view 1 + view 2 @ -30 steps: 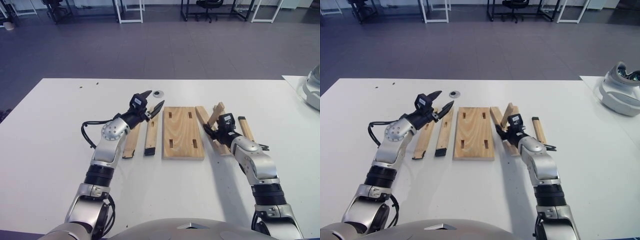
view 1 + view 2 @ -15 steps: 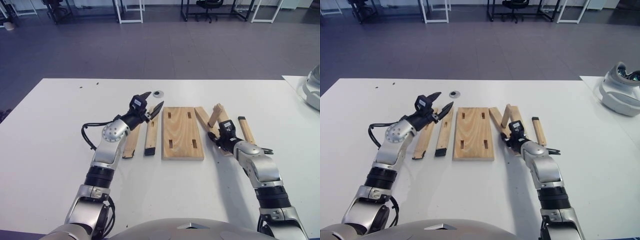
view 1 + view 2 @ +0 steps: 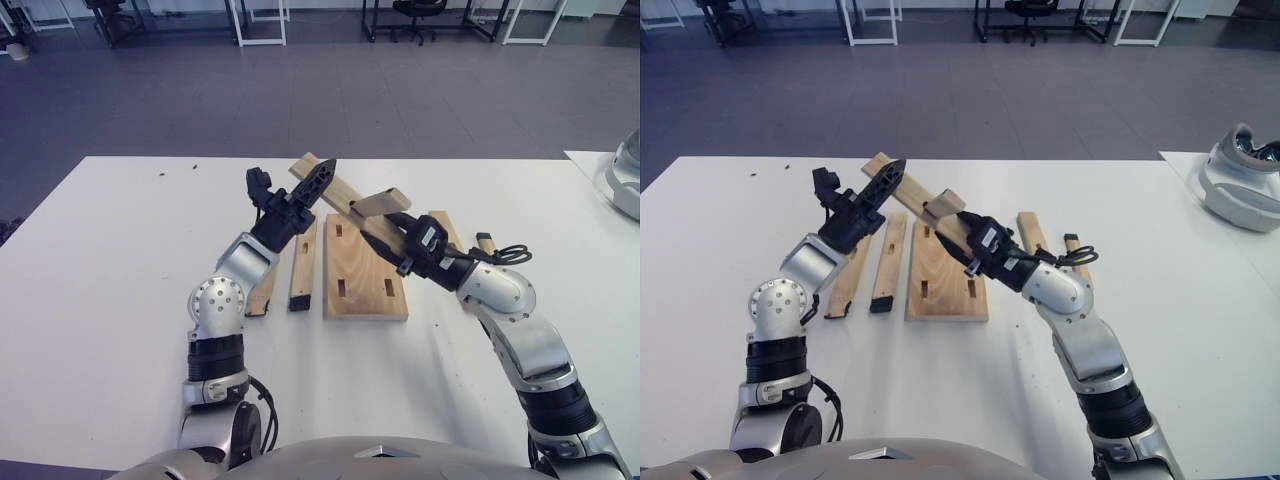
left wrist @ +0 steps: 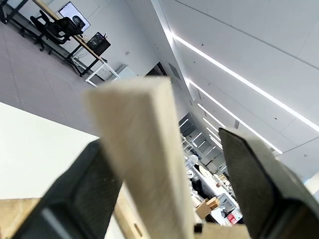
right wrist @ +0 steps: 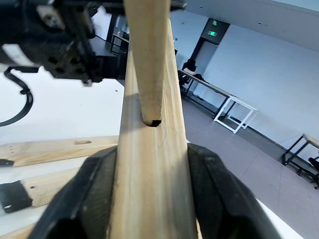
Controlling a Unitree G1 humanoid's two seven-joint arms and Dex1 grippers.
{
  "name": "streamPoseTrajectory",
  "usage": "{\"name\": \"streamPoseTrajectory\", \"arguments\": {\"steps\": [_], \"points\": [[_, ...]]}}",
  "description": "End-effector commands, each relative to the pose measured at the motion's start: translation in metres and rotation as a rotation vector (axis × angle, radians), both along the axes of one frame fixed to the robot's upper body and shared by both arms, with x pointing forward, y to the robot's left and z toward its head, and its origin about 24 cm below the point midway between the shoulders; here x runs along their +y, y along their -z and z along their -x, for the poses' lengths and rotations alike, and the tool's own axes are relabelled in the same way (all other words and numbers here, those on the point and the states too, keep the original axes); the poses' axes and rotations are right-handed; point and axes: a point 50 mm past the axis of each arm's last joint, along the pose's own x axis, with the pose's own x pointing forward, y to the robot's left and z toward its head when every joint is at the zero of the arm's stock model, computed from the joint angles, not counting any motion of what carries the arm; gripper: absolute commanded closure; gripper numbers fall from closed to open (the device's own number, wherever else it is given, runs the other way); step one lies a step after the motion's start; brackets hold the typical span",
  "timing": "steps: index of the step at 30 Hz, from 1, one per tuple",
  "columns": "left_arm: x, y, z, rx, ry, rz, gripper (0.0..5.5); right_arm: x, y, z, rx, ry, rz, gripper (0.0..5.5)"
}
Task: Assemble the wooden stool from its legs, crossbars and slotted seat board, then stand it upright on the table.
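A wooden leg [image 3: 338, 190] with a short crossbar [image 3: 376, 203] stuck in it hangs slanted above the slotted seat board [image 3: 366, 272], which lies flat on the white table [image 3: 120, 250]. My right gripper [image 3: 402, 248] is shut on the leg's lower end, tight between its fingers [image 5: 99, 169]. My left gripper [image 3: 322, 172] is raised at the leg's upper end [image 4: 142, 149]; it is open, one finger [image 4: 84, 194] against the wood, the other [image 4: 249, 169] standing off it.
Two more legs [image 3: 303, 262] [image 3: 264, 290] lie left of the seat board. Other wooden pieces [image 3: 446, 228] [image 3: 487, 242] lie to its right, behind my right arm. A white headset [image 3: 625, 180] sits at the far right.
My right gripper lifted the leg with its crossbar off the table and swung it left over the seat board. My left arm rose, and its fingers now stand around the leg's upper end.
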Motion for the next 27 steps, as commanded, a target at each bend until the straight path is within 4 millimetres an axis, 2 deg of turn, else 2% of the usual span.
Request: {"name": "streamPoseTrajectory", "arguments": {"steps": [1,6,10,14,15,18,21,23,25,27], "points": [[0.0,-0.004,0.001,0.009,0.016,-0.007,2.44,0.001,-0.006,0.0,-0.042,-0.026,0.02,3.43],[-0.001,0.008,0.004,0.05,0.018,-0.076,3.51,0.0,-0.01,0.002,-0.066,-0.037,-0.006,3.43],[-0.001,0.01,0.005,0.048,0.019,-0.079,4.3,-0.001,-0.012,0.003,-0.074,-0.044,-0.027,3.43],[0.001,0.006,0.008,0.028,0.017,-0.063,4.43,-0.001,-0.011,0.003,-0.064,-0.044,-0.034,3.43],[0.003,0.006,0.009,0.027,0.006,-0.064,4.45,-0.001,-0.01,0.003,-0.059,-0.042,-0.034,3.03],[0.031,0.012,0.012,0.079,-0.202,-0.193,4.48,-0.009,0.0,0.003,-0.015,-0.008,0.001,2.44],[0.053,0.005,0.036,0.11,-0.337,-0.334,4.48,-0.043,0.017,-0.001,0.011,0.141,0.08,2.06],[0.062,-0.001,0.053,0.136,-0.392,-0.435,4.48,-0.064,0.047,0.004,0.059,0.237,0.186,2.06],[0.066,-0.003,0.058,0.172,-0.433,-0.466,4.48,-0.072,0.071,0.011,0.083,0.252,0.3,2.06],[0.068,-0.001,0.056,0.221,-0.462,-0.439,4.48,-0.07,0.087,0.017,0.106,0.205,0.38,2.06]]}}
